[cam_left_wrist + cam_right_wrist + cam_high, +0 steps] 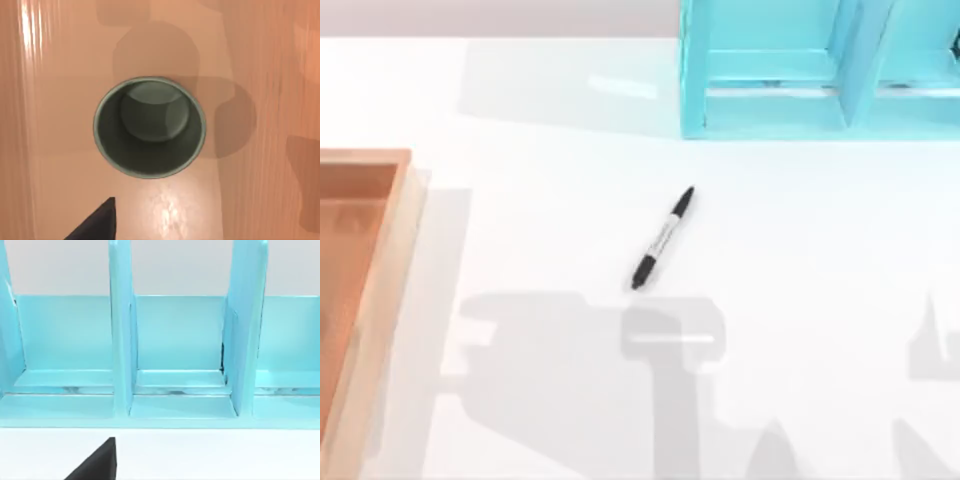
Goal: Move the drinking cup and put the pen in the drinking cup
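Pen (663, 238), a slim black marker with a pale grey-white middle band, lies flat on the plain white table (800, 260) near the centre of the top view, its long axis running from about seven o'clock to one o'clock. At twelve to one o'clock from it, along the far edge, stands a light turquoise rack (760, 110) with upright dividers; the right wrist view faces its open compartments (180, 340). At nine o'clock, against the table's left edge, sits a shallow orange-brown wooden tray (405, 200). The left wrist view looks straight down into a small matte olive-grey cylindrical cup (149, 126), standing upright on an orange-brown wooden surface (60, 125). Whether either pincer is apart or together cannot be told; each wrist view catches just a dark corner of one.
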You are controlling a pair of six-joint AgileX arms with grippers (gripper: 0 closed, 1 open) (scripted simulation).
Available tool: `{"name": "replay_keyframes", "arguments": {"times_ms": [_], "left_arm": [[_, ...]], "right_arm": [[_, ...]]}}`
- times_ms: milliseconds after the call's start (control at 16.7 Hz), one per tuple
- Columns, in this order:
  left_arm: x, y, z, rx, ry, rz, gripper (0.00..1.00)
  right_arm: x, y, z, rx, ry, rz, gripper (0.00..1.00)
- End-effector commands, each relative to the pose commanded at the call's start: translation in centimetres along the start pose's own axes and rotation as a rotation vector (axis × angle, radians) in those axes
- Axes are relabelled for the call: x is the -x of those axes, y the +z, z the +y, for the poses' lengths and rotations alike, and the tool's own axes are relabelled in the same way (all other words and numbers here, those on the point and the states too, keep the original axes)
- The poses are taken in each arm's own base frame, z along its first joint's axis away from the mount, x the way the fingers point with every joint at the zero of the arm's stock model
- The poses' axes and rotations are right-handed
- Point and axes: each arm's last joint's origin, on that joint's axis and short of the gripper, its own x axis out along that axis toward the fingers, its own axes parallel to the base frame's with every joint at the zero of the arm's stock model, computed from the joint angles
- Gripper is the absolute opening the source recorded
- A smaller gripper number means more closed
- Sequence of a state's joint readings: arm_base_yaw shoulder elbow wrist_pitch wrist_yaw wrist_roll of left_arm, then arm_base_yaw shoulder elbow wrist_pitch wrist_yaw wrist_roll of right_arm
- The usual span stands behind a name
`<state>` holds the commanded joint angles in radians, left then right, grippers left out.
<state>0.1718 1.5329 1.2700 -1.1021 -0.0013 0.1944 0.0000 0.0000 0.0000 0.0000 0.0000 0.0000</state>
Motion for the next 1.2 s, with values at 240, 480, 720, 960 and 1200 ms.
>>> {"name": "replay_keyframes", "arguments": {"times_ms": [240, 480, 720, 960, 1200], "left_arm": [[-1.7, 2.8, 1.4, -0.002, -0.031, 0.169, 1.00], [-2.1, 3.4, 1.7, -0.002, -0.039, 0.203, 1.00], [-2.1, 3.4, 1.5, -0.006, -0.039, 0.201, 1.00], [-5.0, 3.1, 1.6, -0.003, -0.039, 0.203, 1.00], [-9.3, 2.3, 1.5, -0.002, -0.037, 0.197, 1.00]], "right_arm": [[0.0, 0.0, 0.0, 0.000, 0.000, 0.000, 1.00], [0.0, 0.0, 0.0, 0.000, 0.000, 0.000, 1.00], [0.0, 0.0, 0.0, 0.000, 0.000, 0.000, 1.00], [0.0, 0.0, 0.0, 0.000, 0.000, 0.000, 1.00], [0.0, 0.0, 0.0, 0.000, 0.000, 0.000, 1.00]]}}
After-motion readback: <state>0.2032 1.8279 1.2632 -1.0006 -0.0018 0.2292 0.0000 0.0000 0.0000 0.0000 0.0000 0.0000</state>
